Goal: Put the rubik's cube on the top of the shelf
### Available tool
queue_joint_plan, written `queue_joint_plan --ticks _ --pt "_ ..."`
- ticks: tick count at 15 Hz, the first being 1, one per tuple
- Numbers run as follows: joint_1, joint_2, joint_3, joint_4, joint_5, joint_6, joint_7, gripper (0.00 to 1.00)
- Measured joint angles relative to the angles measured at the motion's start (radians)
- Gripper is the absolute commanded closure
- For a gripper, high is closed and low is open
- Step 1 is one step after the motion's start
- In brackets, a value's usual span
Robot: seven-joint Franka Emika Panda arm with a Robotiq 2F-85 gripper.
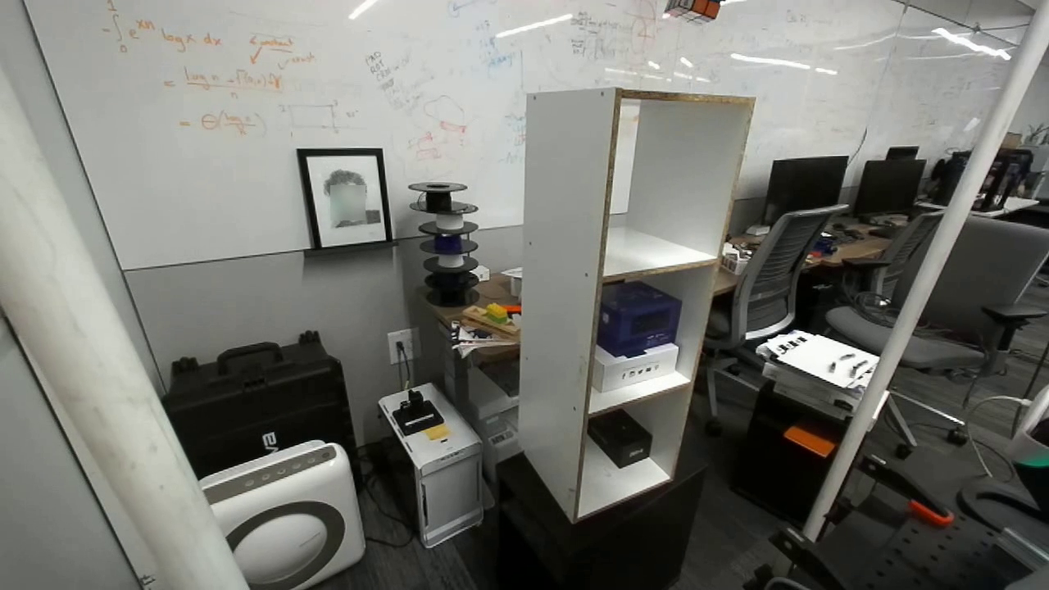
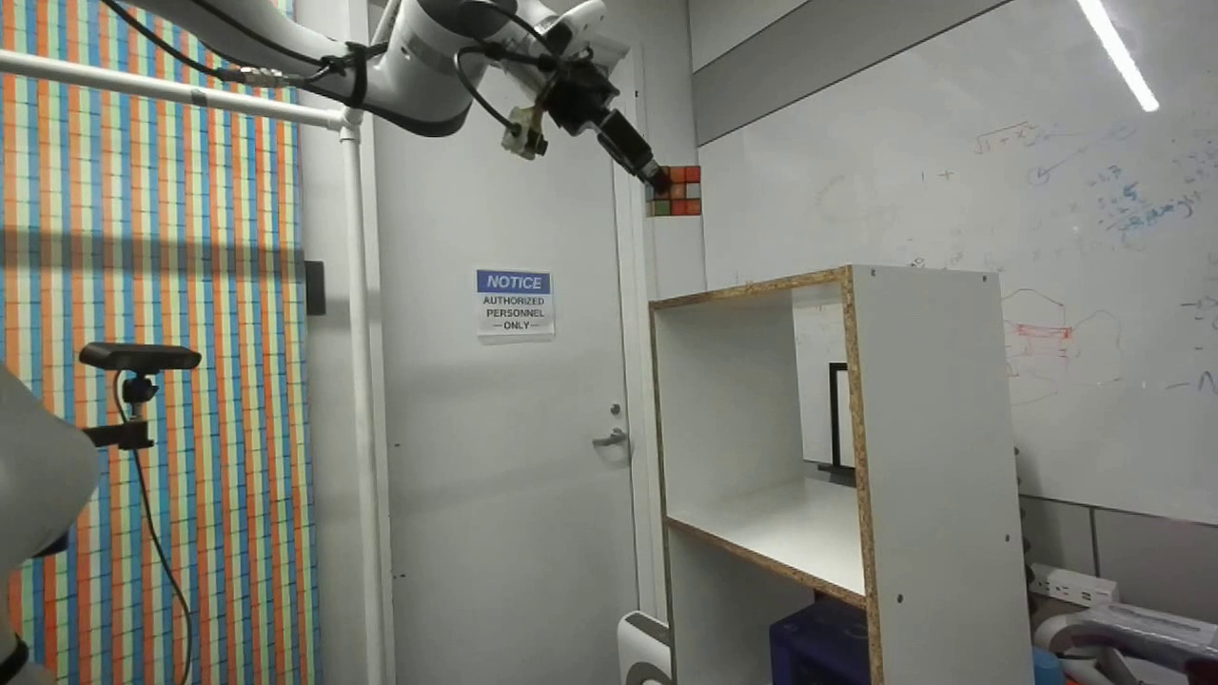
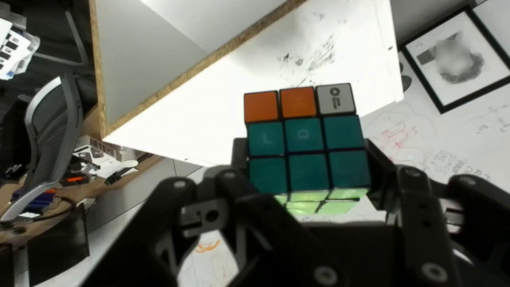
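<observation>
Jaws of the gripper pinch the rubik's cube by opposite faces; likely light, stiff, slick plastic, layers may twist, so mid-face hold's best.

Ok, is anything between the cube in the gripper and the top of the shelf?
Nothing visible: the gripper holds the rubik's cube higher than the shelf, and no object shows between them in either exterior view.
</observation>
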Motion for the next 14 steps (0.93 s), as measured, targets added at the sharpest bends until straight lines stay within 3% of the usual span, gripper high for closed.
queue_joint_plan --ticks 5,9,10,14 --pt "-0.018 0.243 -0.014 0.177 -0.057 0.004 0.011 0.59" --pt "0.028 0.448 -0.042 0.339 -0.091 -0.013 0.026 0.59" --pt "0.048 0.484 -0.059 0.383 -0.096 -0.020 0.027 0.09" --pt "0.115 0.545 -0.113 0.502 -0.084 -0.089 0.027 0.00"
